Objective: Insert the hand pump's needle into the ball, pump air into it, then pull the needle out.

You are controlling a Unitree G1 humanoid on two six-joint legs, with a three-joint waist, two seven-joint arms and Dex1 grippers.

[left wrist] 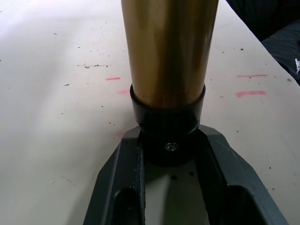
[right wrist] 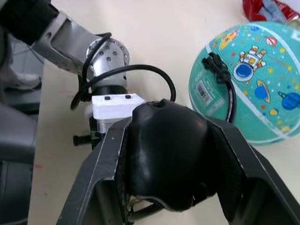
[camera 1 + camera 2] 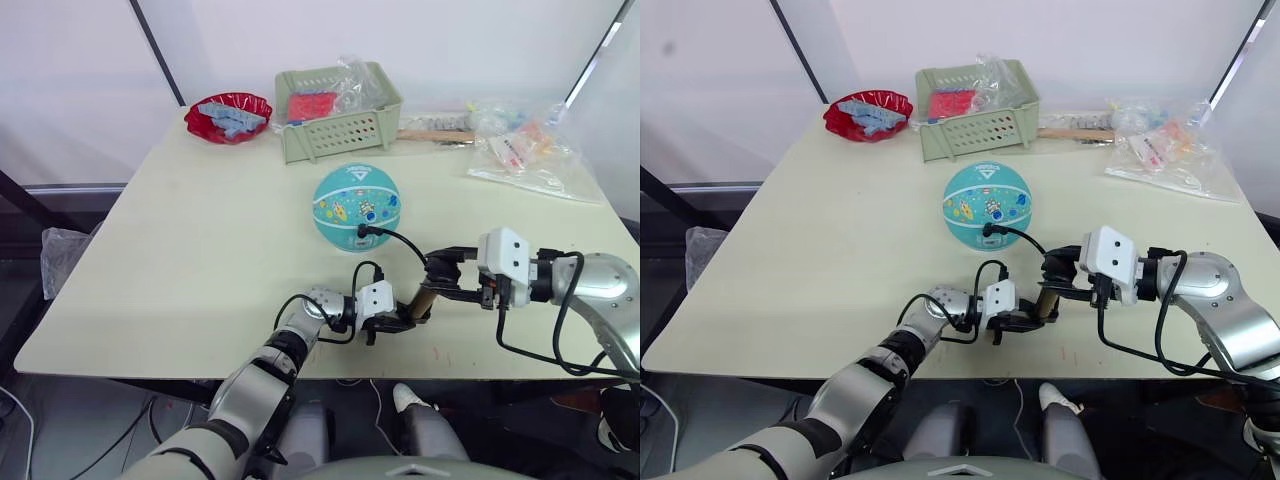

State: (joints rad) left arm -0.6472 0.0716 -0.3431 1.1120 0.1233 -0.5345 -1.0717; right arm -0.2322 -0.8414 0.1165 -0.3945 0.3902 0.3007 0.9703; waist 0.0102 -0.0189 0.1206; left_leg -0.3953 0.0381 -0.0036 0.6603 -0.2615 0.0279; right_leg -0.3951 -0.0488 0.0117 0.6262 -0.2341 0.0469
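Observation:
The teal ball [image 3: 357, 207] with cartoon prints sits round at the table's middle. The black fitting [image 3: 365, 232] of the hand pump's hose is plugged into the ball's near side, so the needle is hidden inside it. The thin black hose [image 3: 405, 243] curves back to the hand pump [image 3: 422, 298], a brass cylinder held tilted near the front edge. My left gripper [image 1: 168, 140] is shut on the pump's black bottom cap [image 1: 168, 124]. My right gripper [image 3: 445, 272] is shut around the black handle [image 2: 168, 154] at the pump's upper end.
A green basket [image 3: 340, 120] with a red item and plastic wrap stands at the back, beside a red bowl [image 3: 228, 117] holding blue pieces. Plastic bags [image 3: 520, 150] and a wooden stick [image 3: 435, 135] lie at the back right. The table's front edge [image 3: 200, 372] runs just below the grippers.

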